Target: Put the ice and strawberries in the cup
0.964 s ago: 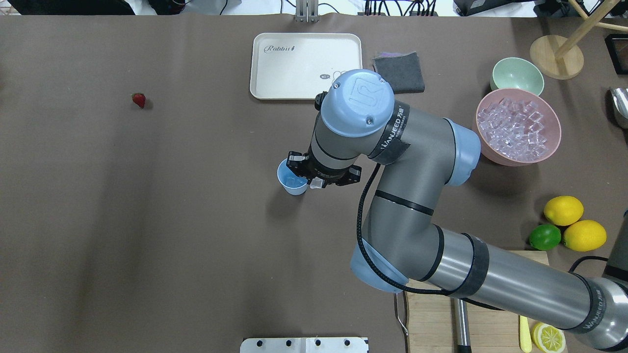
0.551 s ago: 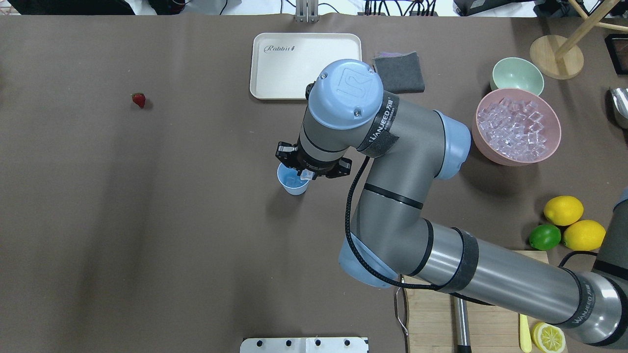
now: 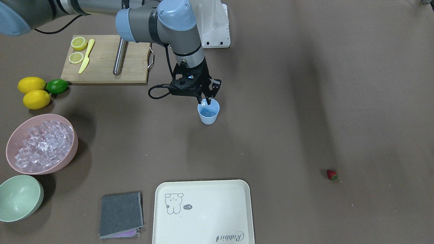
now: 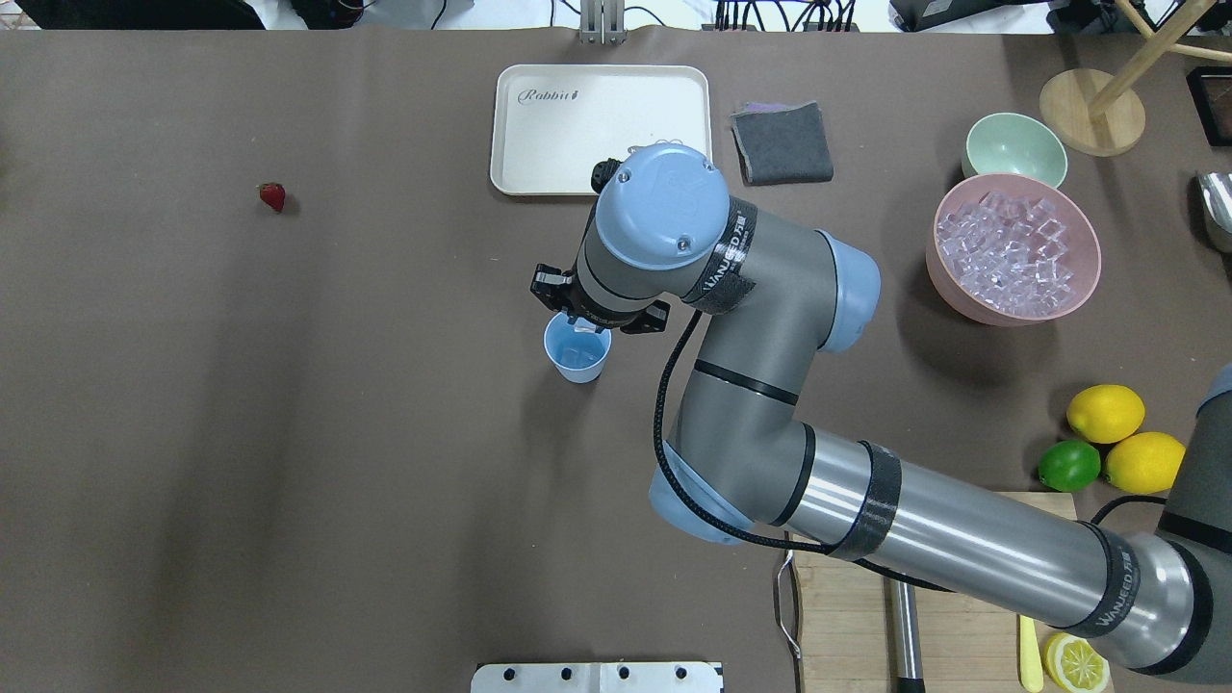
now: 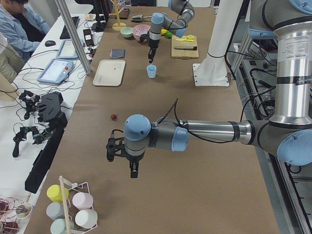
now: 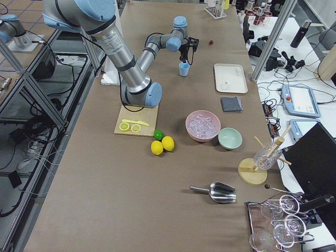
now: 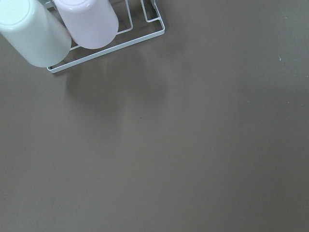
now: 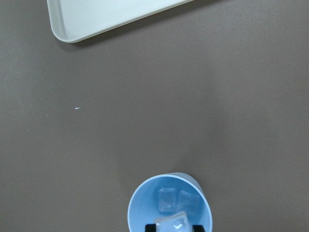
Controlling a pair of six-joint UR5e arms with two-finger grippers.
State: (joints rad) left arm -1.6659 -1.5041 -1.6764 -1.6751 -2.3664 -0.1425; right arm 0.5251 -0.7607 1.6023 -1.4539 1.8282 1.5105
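Observation:
The light blue cup (image 4: 577, 373) stands mid-table with two ice cubes (image 8: 168, 199) inside. My right gripper (image 3: 205, 101) is shut on one ice cube (image 8: 174, 224) and holds it just over the cup's mouth (image 8: 140, 208). The ice heap (image 4: 1009, 252) fills the pink bowl (image 4: 1011, 314) at the right. The strawberry (image 4: 272, 196) lies alone on the far left of the table, also seen in the front view (image 3: 331, 174). My left gripper (image 5: 134, 170) hangs above the table far from the cup, and I cannot tell whether it is open or shut.
A white tray (image 4: 539, 144) and a grey cloth (image 4: 782, 142) lie beyond the cup. A pale green bowl (image 4: 1014, 146) stands by the pink bowl. Lemons and a lime (image 4: 1107, 438) and a cutting board (image 3: 101, 67) are near the robot. A cup rack (image 7: 72, 34) shows under my left wrist.
My right arm has moved left and away from the robot, carrying the ice cube from beside the cup's rim to over its mouth. The cup and strawberry have not moved.

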